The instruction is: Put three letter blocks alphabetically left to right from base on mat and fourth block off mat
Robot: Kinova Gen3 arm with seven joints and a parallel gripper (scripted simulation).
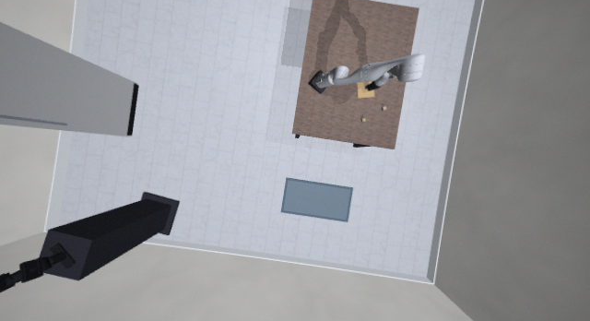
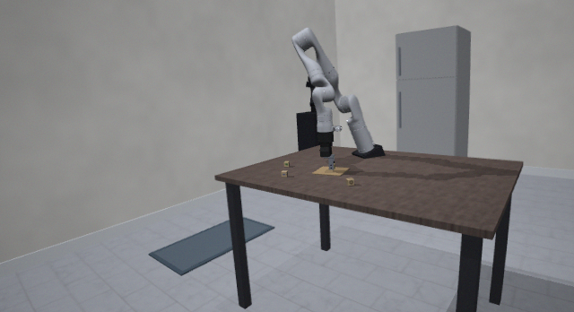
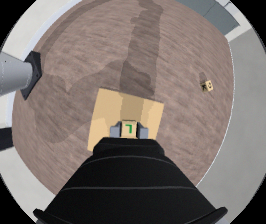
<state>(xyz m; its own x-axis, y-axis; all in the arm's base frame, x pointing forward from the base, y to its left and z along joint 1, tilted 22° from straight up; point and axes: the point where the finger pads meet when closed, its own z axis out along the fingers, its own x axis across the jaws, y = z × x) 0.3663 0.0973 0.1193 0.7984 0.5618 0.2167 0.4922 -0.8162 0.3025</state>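
Note:
My gripper (image 1: 370, 88) (image 2: 331, 167) (image 3: 128, 127) is shut on a wooden block with a green L on top (image 3: 129, 128). The block seems held just above the orange-tan mat (image 1: 366, 94) (image 2: 319, 171) (image 3: 108, 107). In the wrist view the L looks turned upside down. A second block (image 2: 350, 182) (image 3: 207, 86) lies off the mat, on the side away from the base; it has dark marks, not clearly readable. Two more blocks lie off the mat: one (image 1: 383, 108) (image 2: 284, 173) farther from the base, one (image 1: 363, 120) (image 2: 286, 164) nearer it. Their letters are too small to read.
The brown table (image 1: 341, 118) (image 2: 426, 191) carries everything. The robot base (image 1: 318, 82) (image 2: 369, 151) (image 3: 32, 75) stands at one edge. The arm hides part of the mat and the second block in the top view. The gripper body hides the near part of the mat in the wrist view.

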